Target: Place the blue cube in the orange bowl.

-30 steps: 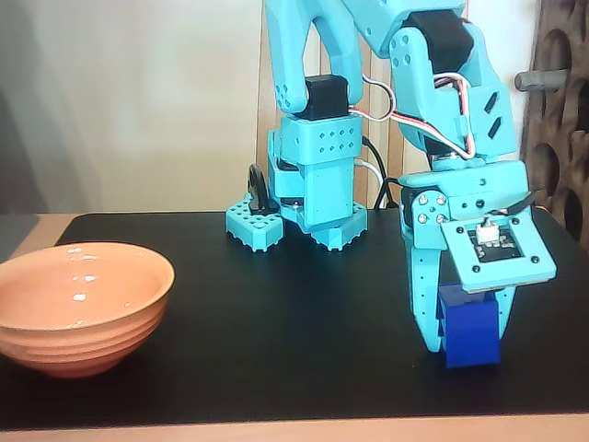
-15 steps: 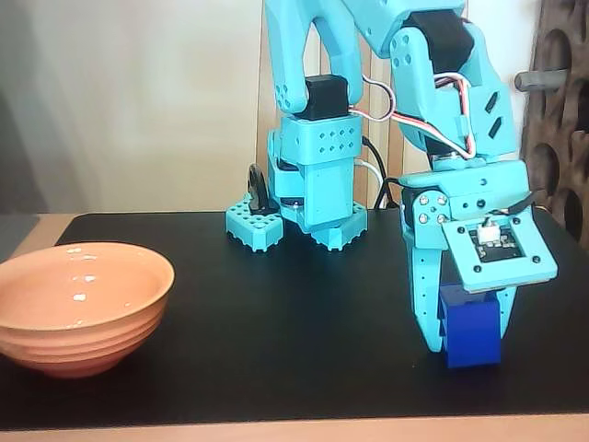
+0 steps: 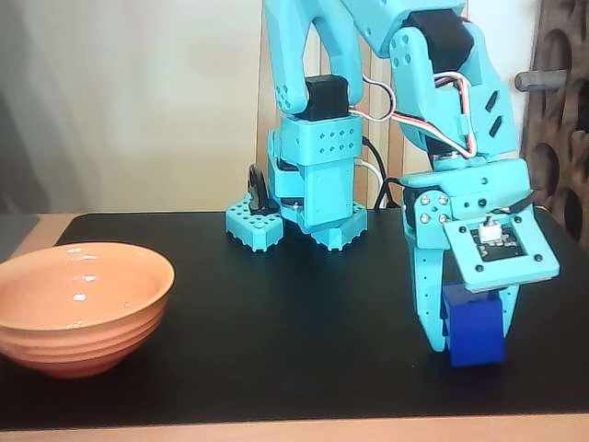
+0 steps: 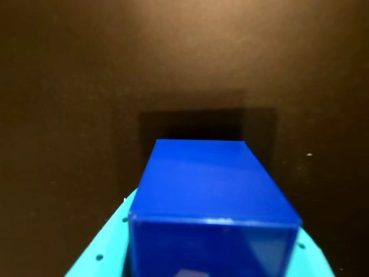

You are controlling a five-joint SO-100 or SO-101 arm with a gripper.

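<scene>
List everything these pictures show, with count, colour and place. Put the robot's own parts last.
blue cube: one, deep blue, right side of the mat in the fixed view, between the jaws; it fills the lower middle of the wrist view.
orange bowl: one, glossy peach-orange with a ribbed outer wall, far left of the mat in the fixed view; nothing shows inside it.
mat: one, black, covering most of the table.
table: one, light wood, showing as a strip at the front edge and at the left.
arm base: one, turquoise, at the back centre of the mat.
gripper: one, turquoise, reaching down at the right, jaws on either side of the cube.
</scene>
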